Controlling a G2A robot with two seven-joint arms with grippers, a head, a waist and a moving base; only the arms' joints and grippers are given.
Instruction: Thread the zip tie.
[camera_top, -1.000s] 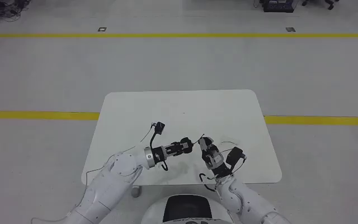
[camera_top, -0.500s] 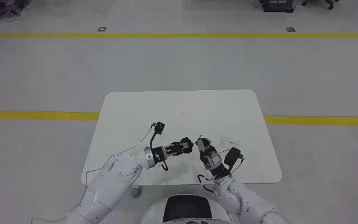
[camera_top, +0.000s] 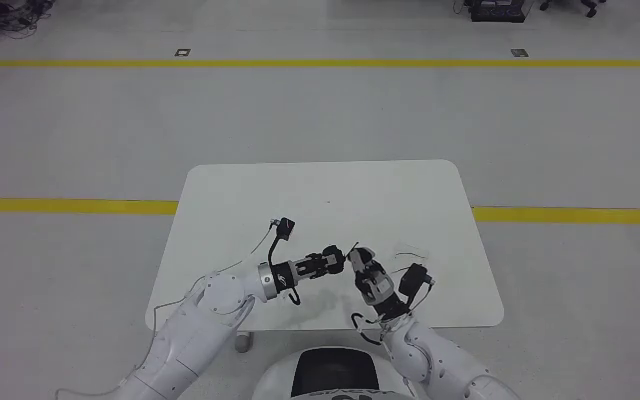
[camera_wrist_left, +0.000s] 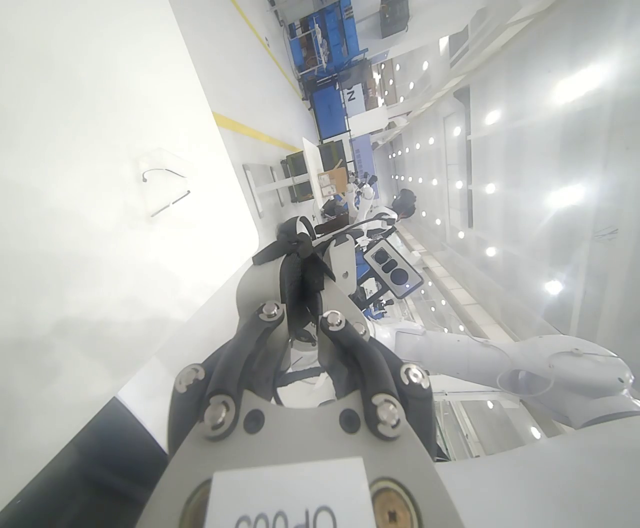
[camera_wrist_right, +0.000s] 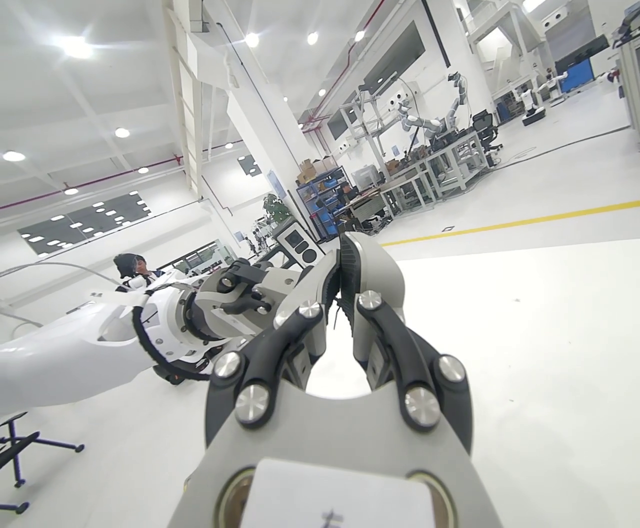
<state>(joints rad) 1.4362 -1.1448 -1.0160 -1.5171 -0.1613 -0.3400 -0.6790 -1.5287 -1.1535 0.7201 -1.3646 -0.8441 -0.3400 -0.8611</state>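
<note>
**Item:** zip tie (camera_wrist_left: 295, 247), black and thin. It is held in the air over the middle of the table (camera_top: 300, 190) and touches no surface. One thin end stands up between the two grippers.

**Left gripper** (camera_top: 338, 261): fingers pressed together on a dark, bunched part of the zip tie at their tips.

**Right gripper** (camera_top: 356, 262): tip to tip with the left one. Its pads are closed, and a thin black strand runs down between the fingers, which I take to be the zip tie's other end.

**Step in hand:** judged to be the threading itself, with tail and head brought together between the two grips. Whether the tail has entered the head cannot be told, because the joint is hidden by the fingers.

**Next move calls for:** a fine line-up of tail and slot, then a short straight push or pull along the strap. One grip has to stay firm so the head does not twist. The strap is springy and may flick aside if released.

**Surface:** the table is white with rounded corners. A clear packet (camera_wrist_left: 162, 187) holding black strands lies flat near the right edge, well apart from the grippers.

**Room:** a pale floor (camera_top: 320, 110) crossed by yellow lines (camera_top: 90, 206). Blue racks (camera_wrist_left: 327, 107) stand far off, and rows of ceiling lights (camera_wrist_right: 120, 132) run overhead.
</note>
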